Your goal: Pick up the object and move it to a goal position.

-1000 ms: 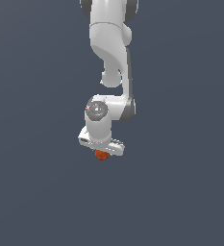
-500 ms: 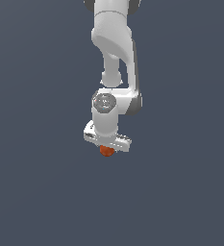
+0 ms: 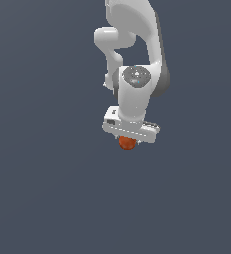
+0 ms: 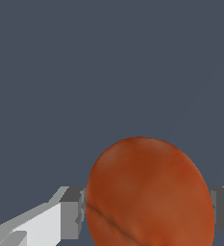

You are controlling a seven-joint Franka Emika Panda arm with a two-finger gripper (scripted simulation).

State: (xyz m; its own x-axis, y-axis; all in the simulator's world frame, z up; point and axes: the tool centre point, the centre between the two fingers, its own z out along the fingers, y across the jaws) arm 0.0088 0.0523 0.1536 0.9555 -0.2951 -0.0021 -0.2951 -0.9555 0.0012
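The small orange-red ball (image 3: 127, 143) sits clamped between the white gripper (image 3: 128, 139) jaws, peeking out at six o'clock beneath the arm's hand. Being round, smooth and probably light, it could roll or squirt free, so the safest hold is across its widest middle.

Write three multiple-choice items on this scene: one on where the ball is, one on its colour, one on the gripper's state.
1. Where is the ball?
A. Between the fingers of the gripper
B. Lying far out at the exterior view's left
C. On top of the arm's shoulder

2. What colour is the ball?
A. Blue
B. Orange-red
C. Green

3. What is the gripper's state?
A. Wide open, holding nothing
B. Out of both views
C. Shut on the ball

Answers:
1 A: the wrist view shows a grey finger on each side of it.
2 B: both views show an orange-red surface.
3 C: the fingers meet the ball's sides.
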